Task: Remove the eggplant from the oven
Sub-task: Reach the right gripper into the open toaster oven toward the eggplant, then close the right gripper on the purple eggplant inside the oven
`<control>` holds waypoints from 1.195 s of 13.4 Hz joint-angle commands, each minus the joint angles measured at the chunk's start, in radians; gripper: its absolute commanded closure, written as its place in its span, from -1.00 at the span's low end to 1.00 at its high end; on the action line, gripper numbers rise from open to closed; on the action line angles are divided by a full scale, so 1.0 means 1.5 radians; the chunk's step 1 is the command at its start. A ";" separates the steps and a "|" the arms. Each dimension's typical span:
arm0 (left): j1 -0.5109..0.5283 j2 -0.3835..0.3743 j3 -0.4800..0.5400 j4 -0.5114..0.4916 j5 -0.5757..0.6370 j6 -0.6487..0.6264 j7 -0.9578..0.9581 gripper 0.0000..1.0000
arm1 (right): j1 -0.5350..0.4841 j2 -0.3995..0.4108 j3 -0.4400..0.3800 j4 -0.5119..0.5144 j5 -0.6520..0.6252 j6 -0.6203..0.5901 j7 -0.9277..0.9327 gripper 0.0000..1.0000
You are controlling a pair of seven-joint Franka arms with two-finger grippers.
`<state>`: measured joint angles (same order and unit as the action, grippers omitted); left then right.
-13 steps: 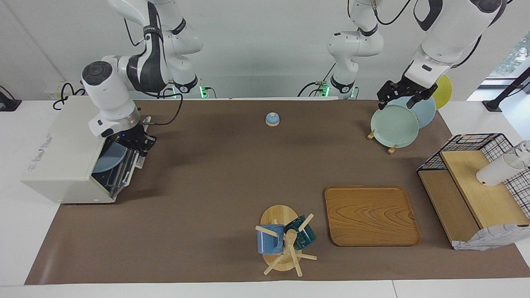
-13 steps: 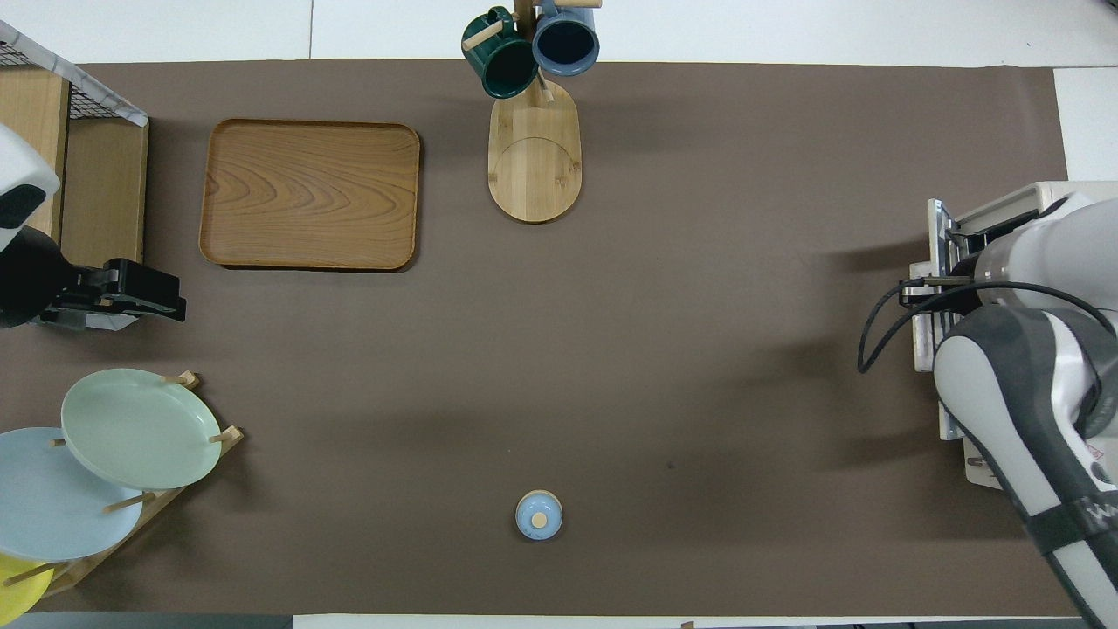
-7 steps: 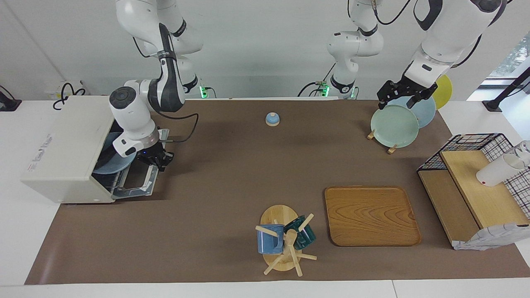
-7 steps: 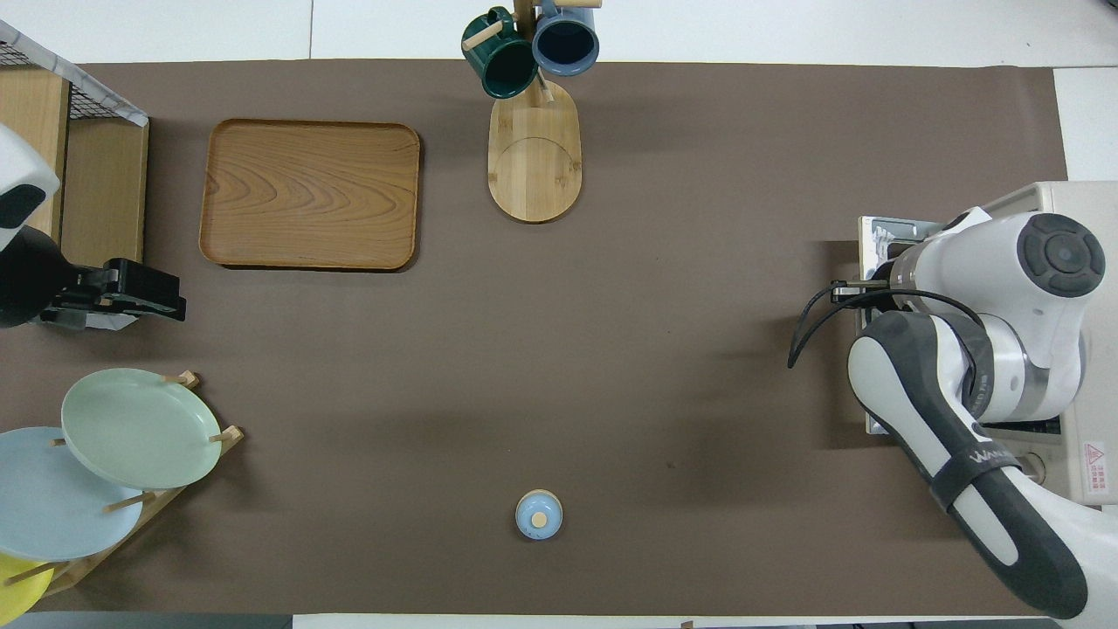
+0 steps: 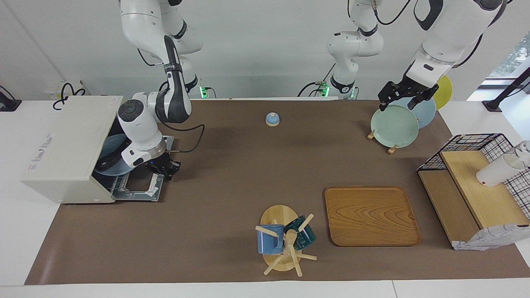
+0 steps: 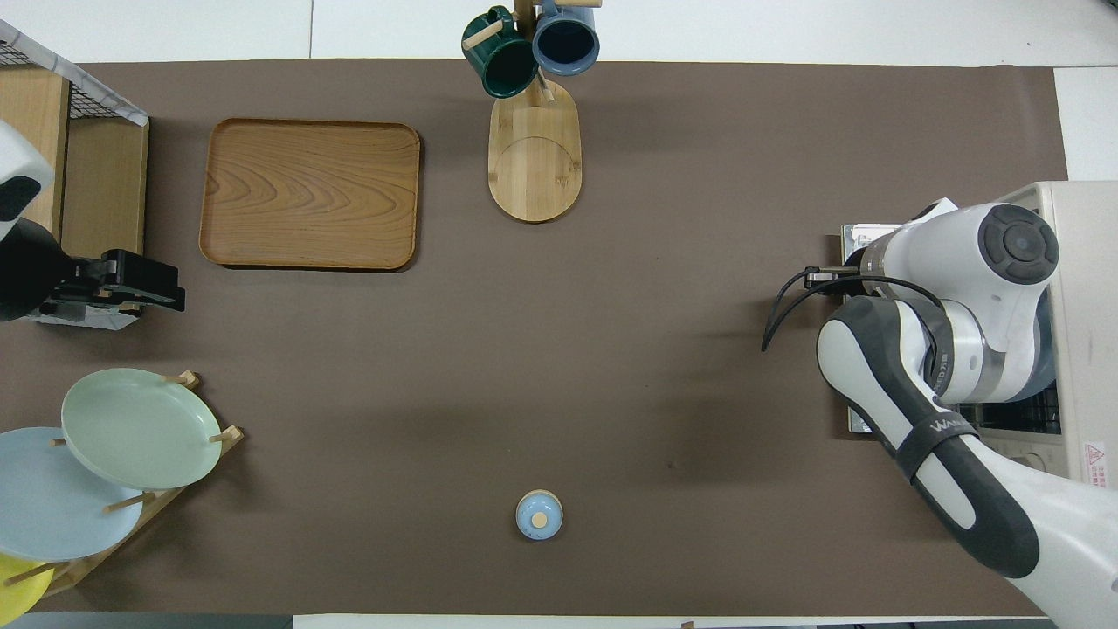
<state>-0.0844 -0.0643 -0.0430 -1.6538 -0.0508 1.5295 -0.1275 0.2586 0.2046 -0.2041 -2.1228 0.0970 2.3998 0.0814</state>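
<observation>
The cream-white oven (image 5: 62, 145) stands at the right arm's end of the table; it also shows in the overhead view (image 6: 1083, 253). Its door (image 5: 138, 191) hangs open, almost flat on the mat. My right gripper (image 5: 165, 169) is low at the door's outer edge and shut on the handle. A light blue plate (image 5: 116, 165) lies inside on the wire rack. The right arm hides most of the opening, and I cannot make out the eggplant. My left gripper (image 5: 399, 99) waits in the air over the plate rack; it also shows in the overhead view (image 6: 148, 293).
A plate rack with a green plate (image 5: 394, 125) stands at the left arm's end. A black wire rack with wooden shelves (image 5: 476, 190) stands beside it. A wooden tray (image 5: 370, 215), a mug tree (image 5: 283, 240) and a small blue bell (image 5: 272, 118) sit on the brown mat.
My right gripper has swung out and down from the oven's front, pulling the door from partly open to almost flat. The left arm has barely moved.
</observation>
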 commanded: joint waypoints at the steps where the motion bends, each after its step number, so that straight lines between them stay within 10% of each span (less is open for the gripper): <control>1: 0.006 -0.009 -0.002 -0.011 -0.005 0.015 -0.002 -1.00 | 0.004 -0.037 -0.001 0.032 0.006 -0.074 0.029 0.23; 2: 0.006 -0.009 -0.002 -0.011 -0.005 0.015 -0.002 -1.00 | -0.005 -0.054 -0.005 0.040 -0.004 -0.119 0.028 -0.16; 6: 0.005 -0.008 -0.003 -0.010 -0.005 0.012 -0.008 -1.00 | -0.057 -0.096 -0.005 0.068 -0.131 -0.246 0.030 -0.21; 16: 0.006 -0.007 -0.002 -0.010 -0.005 0.016 -0.003 -1.00 | -0.100 -0.112 -0.003 -0.056 -0.118 -0.085 0.050 0.06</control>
<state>-0.0844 -0.0643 -0.0430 -1.6543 -0.0508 1.5362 -0.1291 0.1125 0.0560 -0.2131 -2.1597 -0.0789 2.2415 0.1367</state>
